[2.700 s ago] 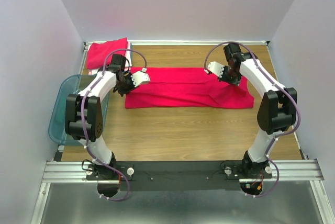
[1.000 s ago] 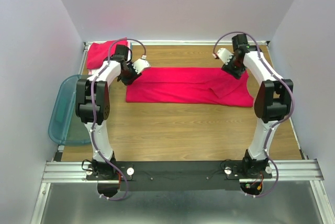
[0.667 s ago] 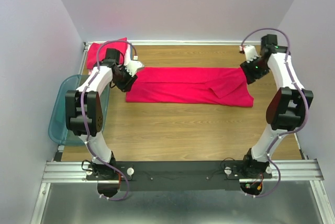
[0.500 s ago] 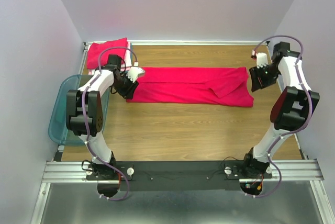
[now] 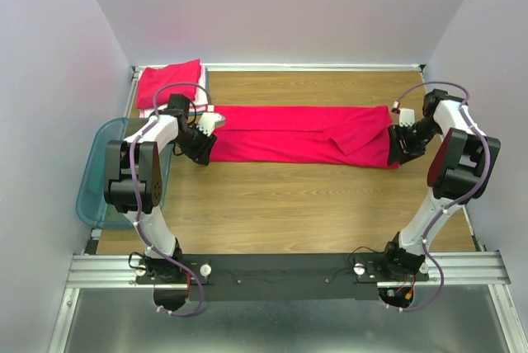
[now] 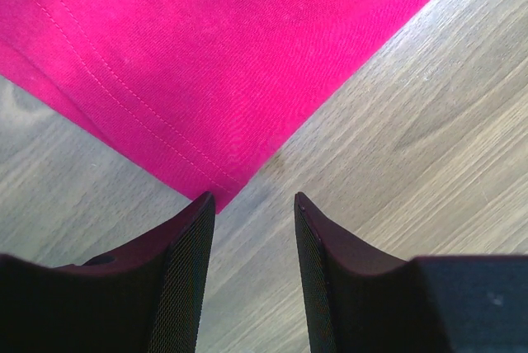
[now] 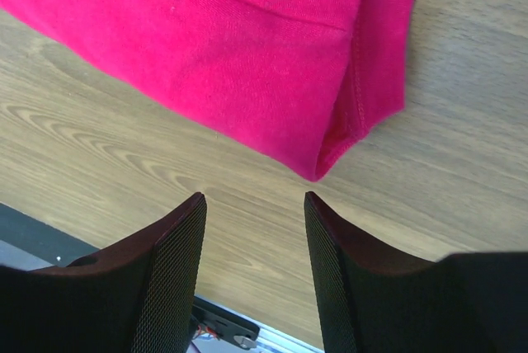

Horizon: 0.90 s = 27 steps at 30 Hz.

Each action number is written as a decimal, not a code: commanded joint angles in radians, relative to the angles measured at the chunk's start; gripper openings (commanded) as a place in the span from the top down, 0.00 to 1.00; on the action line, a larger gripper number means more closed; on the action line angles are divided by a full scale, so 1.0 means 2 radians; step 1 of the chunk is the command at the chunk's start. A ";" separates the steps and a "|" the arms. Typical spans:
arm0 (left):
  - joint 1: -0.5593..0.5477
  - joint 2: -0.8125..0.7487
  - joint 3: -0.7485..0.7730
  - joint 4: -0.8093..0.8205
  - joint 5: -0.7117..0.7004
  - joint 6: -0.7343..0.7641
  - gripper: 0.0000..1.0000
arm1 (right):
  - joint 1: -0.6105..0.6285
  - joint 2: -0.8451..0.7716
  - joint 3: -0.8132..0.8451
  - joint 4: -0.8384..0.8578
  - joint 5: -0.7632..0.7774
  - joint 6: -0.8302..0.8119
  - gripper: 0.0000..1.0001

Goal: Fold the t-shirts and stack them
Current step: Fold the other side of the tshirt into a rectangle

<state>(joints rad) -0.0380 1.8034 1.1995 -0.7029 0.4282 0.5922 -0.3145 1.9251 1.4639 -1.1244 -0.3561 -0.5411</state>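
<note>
A bright red-pink t-shirt (image 5: 301,134) lies across the table as a long folded band. Its left near corner (image 6: 223,188) shows just ahead of my left gripper (image 6: 252,198), which hovers open over bare wood with nothing between its fingers. In the top view the left gripper (image 5: 203,151) sits at the band's left end. My right gripper (image 7: 254,196) is open too, low over the wood, with the shirt's folded right corner (image 7: 326,163) just beyond its tips. From above the right gripper (image 5: 398,151) is at the band's right end. A folded red-pink t-shirt (image 5: 169,82) lies at the back left corner.
A translucent teal bin (image 5: 95,176) sits off the table's left edge beside the left arm. The table's metal front rail (image 7: 49,242) shows under the right gripper. Grey walls close in the back and both sides.
The right arm left the far edge of the shirt and swung outward and nearer, down to its near right corner, while the left only sank a little at the left end. The left jaws opened from shut. The shirt has stayed flat.
</note>
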 commanded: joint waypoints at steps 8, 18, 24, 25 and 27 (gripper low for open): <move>0.008 0.036 0.035 -0.020 0.048 -0.009 0.48 | -0.005 0.021 -0.028 0.041 -0.008 0.006 0.48; 0.010 0.019 0.047 -0.014 -0.025 -0.024 0.48 | -0.005 0.021 -0.027 0.047 -0.014 0.002 0.56; 0.010 0.021 0.035 -0.011 -0.060 -0.023 0.48 | -0.005 0.021 -0.024 0.047 -0.018 0.000 0.66; 0.010 0.022 0.033 -0.011 -0.062 -0.023 0.49 | -0.005 0.021 -0.023 0.046 -0.018 -0.002 0.67; 0.010 0.026 0.029 -0.010 -0.064 -0.023 0.50 | -0.005 0.021 -0.022 0.046 -0.018 -0.002 0.73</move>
<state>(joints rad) -0.0269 1.8629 1.2694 -0.7219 0.3485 0.5533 -0.3145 1.9526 1.4078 -1.0439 -0.3653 -0.5343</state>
